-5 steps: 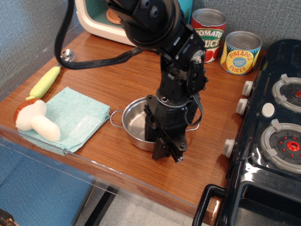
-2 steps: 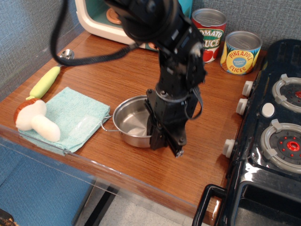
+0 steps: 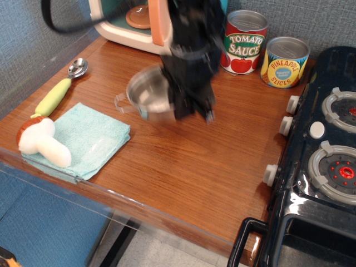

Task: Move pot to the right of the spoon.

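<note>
The shiny steel pot (image 3: pixel 146 95) is held above the wooden table (image 3: pixel 194 161), blurred by motion, with one wire handle on its left. My black gripper (image 3: pixel 192 108) is shut on the pot's right rim. The spoon (image 3: pixel 58 89), with a silver bowl and a yellow-green handle, lies at the table's left edge, well to the left of the pot.
A teal cloth (image 3: pixel 83 139) with a toy mushroom (image 3: pixel 39 142) lies at the front left. A tomato sauce can (image 3: pixel 245 41) and a pineapple can (image 3: pixel 285 61) stand at the back. A toy stove (image 3: pixel 322 150) fills the right side. A toy appliance (image 3: pixel 125 22) stands at the back left.
The gripper has lifted the pot off the table and carried it back and to the left. The arm's cable no longer covers the spoon's bowl.
</note>
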